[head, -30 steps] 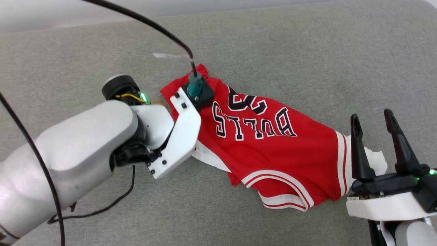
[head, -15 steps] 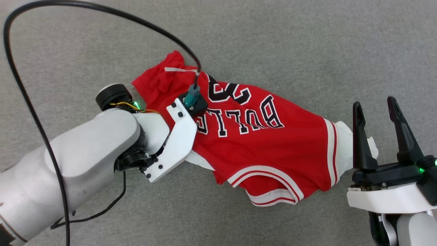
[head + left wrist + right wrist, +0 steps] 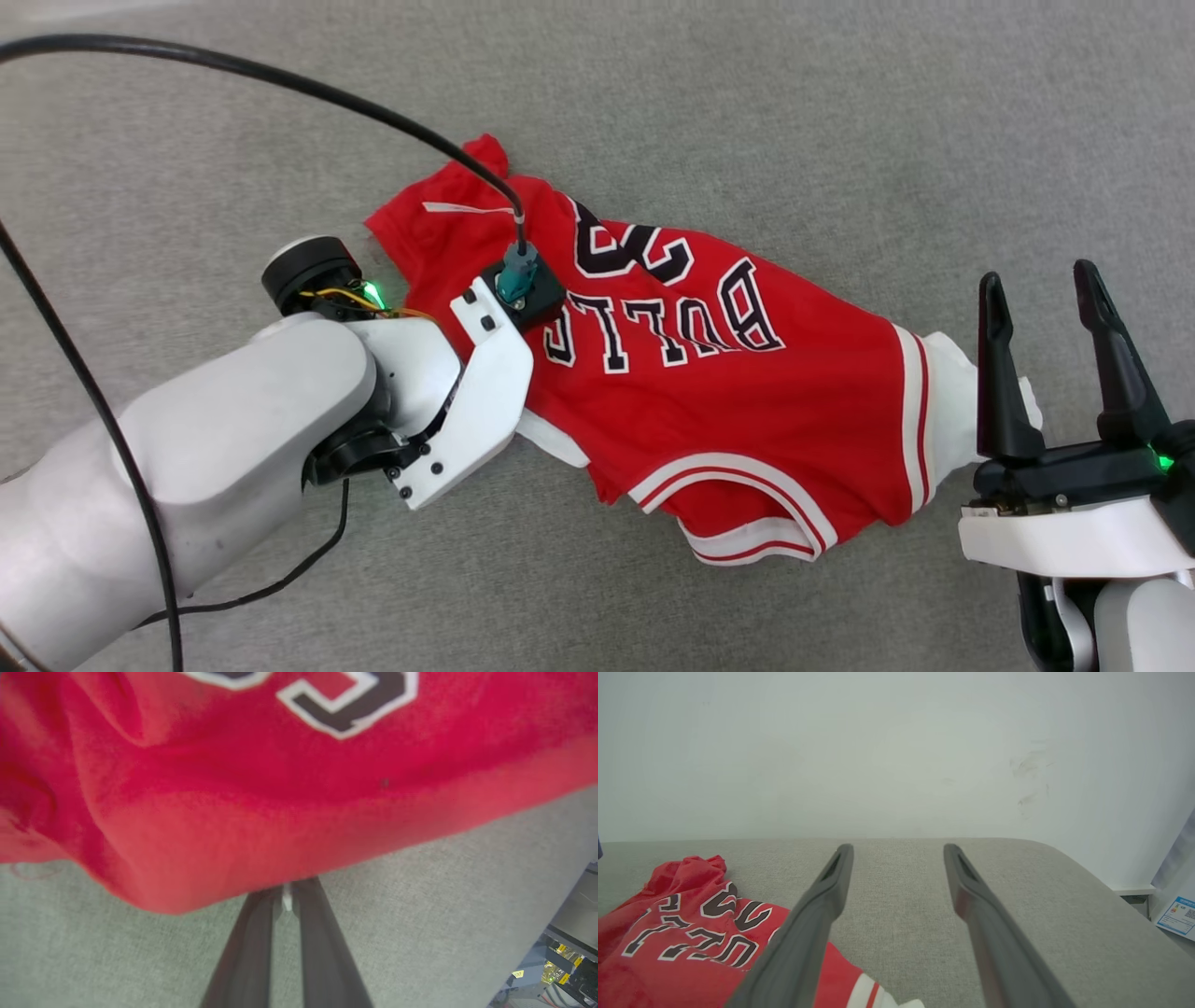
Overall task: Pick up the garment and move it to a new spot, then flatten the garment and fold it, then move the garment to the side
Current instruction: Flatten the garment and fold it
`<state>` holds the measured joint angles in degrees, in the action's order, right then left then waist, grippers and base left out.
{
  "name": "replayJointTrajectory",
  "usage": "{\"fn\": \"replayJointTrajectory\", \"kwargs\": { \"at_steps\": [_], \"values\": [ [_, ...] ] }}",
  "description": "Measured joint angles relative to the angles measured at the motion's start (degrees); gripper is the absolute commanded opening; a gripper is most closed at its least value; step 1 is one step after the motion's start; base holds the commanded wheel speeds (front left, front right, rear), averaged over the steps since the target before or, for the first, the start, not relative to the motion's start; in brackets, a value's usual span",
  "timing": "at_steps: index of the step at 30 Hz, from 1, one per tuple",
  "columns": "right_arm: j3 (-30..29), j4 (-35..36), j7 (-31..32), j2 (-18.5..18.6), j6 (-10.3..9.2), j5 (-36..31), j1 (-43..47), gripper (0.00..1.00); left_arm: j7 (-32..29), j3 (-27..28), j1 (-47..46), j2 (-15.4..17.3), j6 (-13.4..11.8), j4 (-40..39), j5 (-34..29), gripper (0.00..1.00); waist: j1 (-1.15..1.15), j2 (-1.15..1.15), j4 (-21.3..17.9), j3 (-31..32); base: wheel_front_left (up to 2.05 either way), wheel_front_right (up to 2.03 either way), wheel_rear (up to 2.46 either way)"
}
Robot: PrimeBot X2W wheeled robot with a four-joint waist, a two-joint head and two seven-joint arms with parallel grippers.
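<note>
Garment [image 3: 728,392] in closed left hand [image 3: 286,895]

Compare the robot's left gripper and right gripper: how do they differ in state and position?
The left gripper is shut; the right gripper is wide open. The left gripper pinches the garment at its red edge; the right gripper holds nothing, near the garment's white end. Both have two long dark fingers.

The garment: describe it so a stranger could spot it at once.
On the wide grey padded surface lies the garment, crumpled. It is a red jersey-style shirt with white sleeves and striped trim; black lettering outlined in white sets it apart from the plain grey around it.
</note>
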<state>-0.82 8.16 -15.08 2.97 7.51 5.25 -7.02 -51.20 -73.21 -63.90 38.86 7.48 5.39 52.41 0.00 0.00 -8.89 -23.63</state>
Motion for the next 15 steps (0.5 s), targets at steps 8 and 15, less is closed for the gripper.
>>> {"fn": "replayJointTrajectory", "kwargs": {
  "at_steps": [8, 15],
  "values": [
    [-1.62, -0.43, 0.0, -0.01, -0.01, -0.69, 2.7, 1.0, 8.76, -0.19, 0.21, 5.98, 0.01, -3.07, 3.75, 0.0, 0.0, 0.0, 3.77, 4.86, 0.0, 0.0, 0.0],
    [-2.26, -0.54, 0.0, -0.02, 0.0, -1.22, 4.15, 1.0, 9.09, -0.23, 5.19, 13.01, 0.01, -2.77, 5.49, 0.0, 0.0, 0.0, 7.58, 8.46, 0.0, 0.0, 0.0]
  ]
}}
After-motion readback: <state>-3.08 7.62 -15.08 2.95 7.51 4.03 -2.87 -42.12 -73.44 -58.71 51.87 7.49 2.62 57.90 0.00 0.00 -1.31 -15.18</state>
